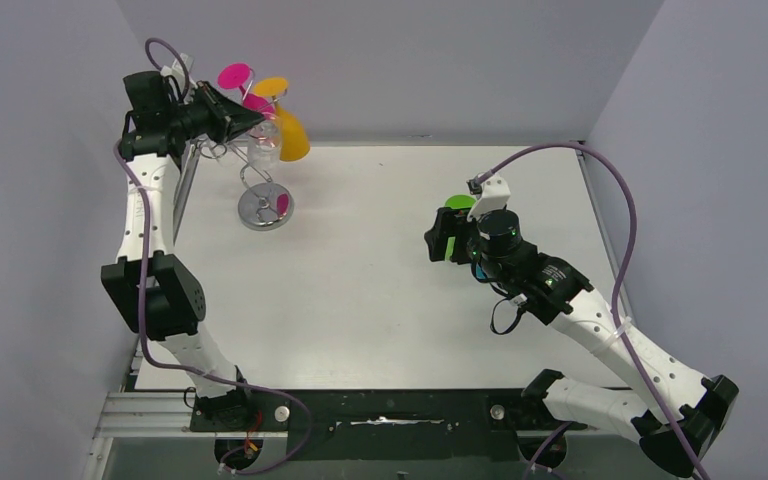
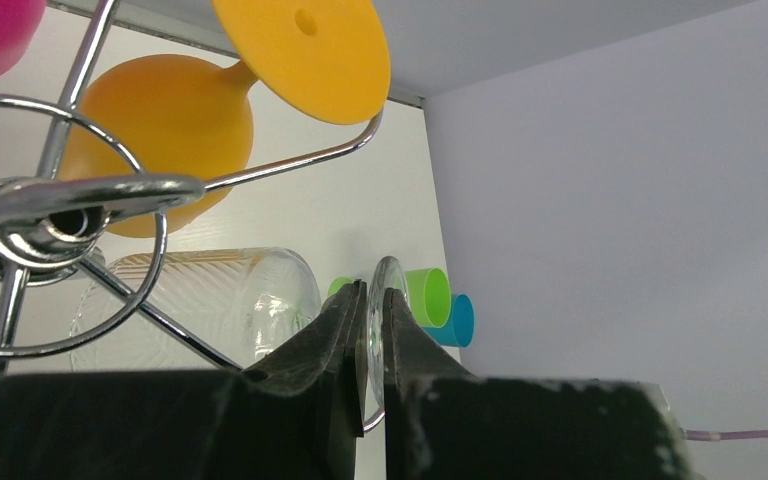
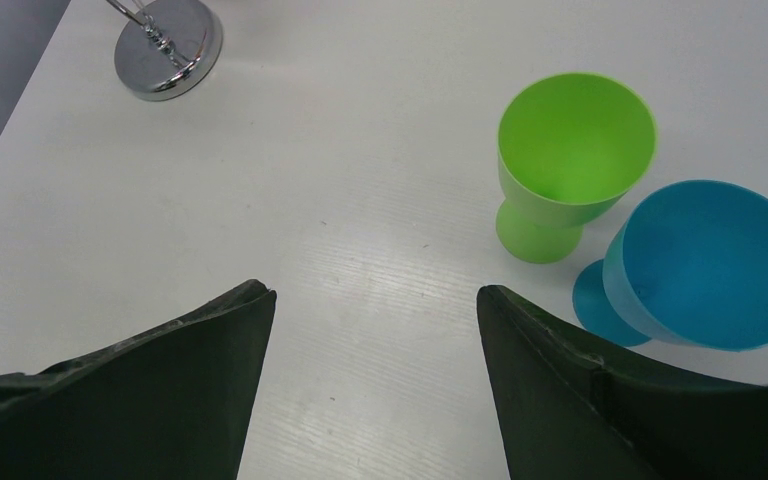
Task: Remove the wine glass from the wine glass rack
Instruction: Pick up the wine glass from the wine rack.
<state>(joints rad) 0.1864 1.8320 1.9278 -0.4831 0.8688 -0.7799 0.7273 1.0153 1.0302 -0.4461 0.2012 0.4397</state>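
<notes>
The wine glass rack (image 1: 265,208) stands at the table's far left on its round shiny base, its silver wire arms (image 2: 80,190) filling the left wrist view. A clear wine glass (image 2: 220,295) hangs from it, bowl (image 1: 265,142) down. My left gripper (image 2: 373,290) is up at the rack's top (image 1: 248,122), shut on the thin round foot (image 2: 390,272) of that clear glass. An orange glass (image 2: 160,120) and a pink one (image 1: 235,77) hang on the rack too. My right gripper (image 3: 375,295) is open and holds nothing, high over the table right of centre (image 1: 438,240).
A green cup (image 3: 570,160) and a blue cup (image 3: 710,265) stand upright just ahead and right of the right gripper. The rack's base (image 3: 168,55) shows at the top left of the right wrist view. Grey walls enclose the table on three sides.
</notes>
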